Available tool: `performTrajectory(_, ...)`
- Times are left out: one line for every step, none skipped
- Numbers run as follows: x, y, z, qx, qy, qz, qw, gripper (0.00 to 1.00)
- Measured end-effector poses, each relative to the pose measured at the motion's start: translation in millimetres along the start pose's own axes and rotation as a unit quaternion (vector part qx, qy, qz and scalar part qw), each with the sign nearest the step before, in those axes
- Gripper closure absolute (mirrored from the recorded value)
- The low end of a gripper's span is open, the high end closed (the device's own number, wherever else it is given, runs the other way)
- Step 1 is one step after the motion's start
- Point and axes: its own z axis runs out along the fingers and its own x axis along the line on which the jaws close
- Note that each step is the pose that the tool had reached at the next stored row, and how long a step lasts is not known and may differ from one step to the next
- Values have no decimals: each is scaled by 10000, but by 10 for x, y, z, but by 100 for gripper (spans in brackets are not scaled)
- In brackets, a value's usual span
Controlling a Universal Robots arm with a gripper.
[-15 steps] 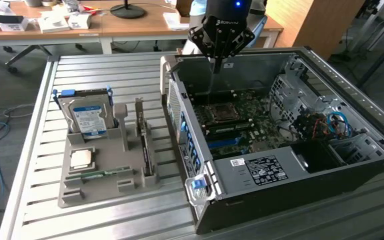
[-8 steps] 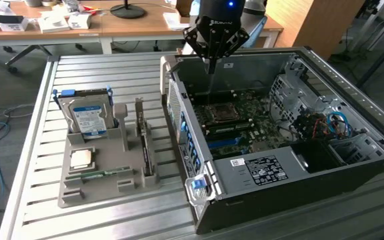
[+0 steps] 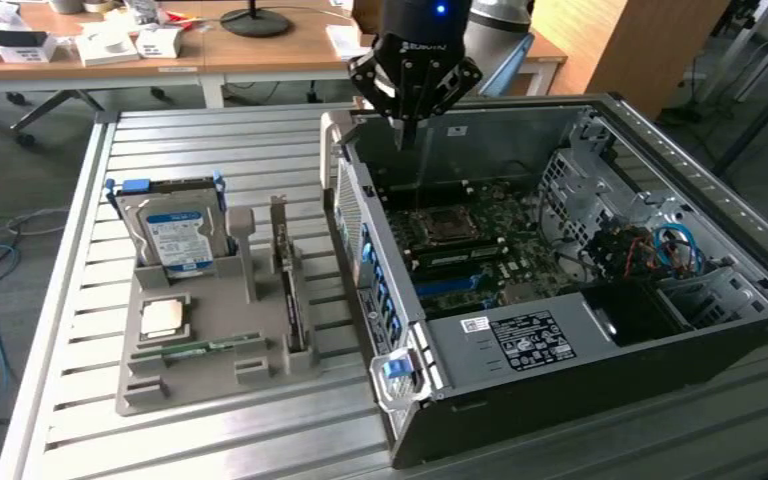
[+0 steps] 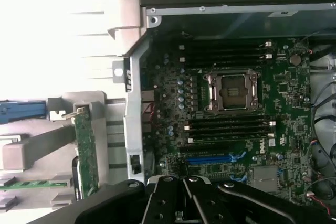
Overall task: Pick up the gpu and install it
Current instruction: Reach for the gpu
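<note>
Exterior view: Robotiq-marked end effector (image 3: 407,140) above motherboard (image 3: 524,225).

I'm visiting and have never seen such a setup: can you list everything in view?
computer case: one, dark grey, open, on the table
motherboard: one, green, inside the case
parts holder: one, grey, on the table beside the case
hard drive: one, blue-white label, upright in the holder
gpu: one, dark, on edge in the holder, case side
processor chip: one, pale, flat in the holder
memory stick: one, green, flat in the holder
table: one, silver, slatted
desk: one, wooden, behind the table
gripper: one, black, shut and empty, above the open case
</note>
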Motion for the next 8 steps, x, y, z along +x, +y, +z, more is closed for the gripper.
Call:
performTrajectory(28,-2,1,0,0,4,10000,89)
performTrajectory(56,-5,3,0,0,7,10000,89)
performTrajectory(83,-7,5,1,-1,11,10000,89)
performTrajectory(108,-9,7,1,-1,16,10000,89)
performTrajectory(131,-11,10,1,-1,29,10000,89)
performTrajectory(152,-13,13,1,-2,40,10000,89)
performTrajectory(174,-14,15,1,-2,51,10000,89)
performTrajectory(196,-16,18,2,-3,62,10000,89)
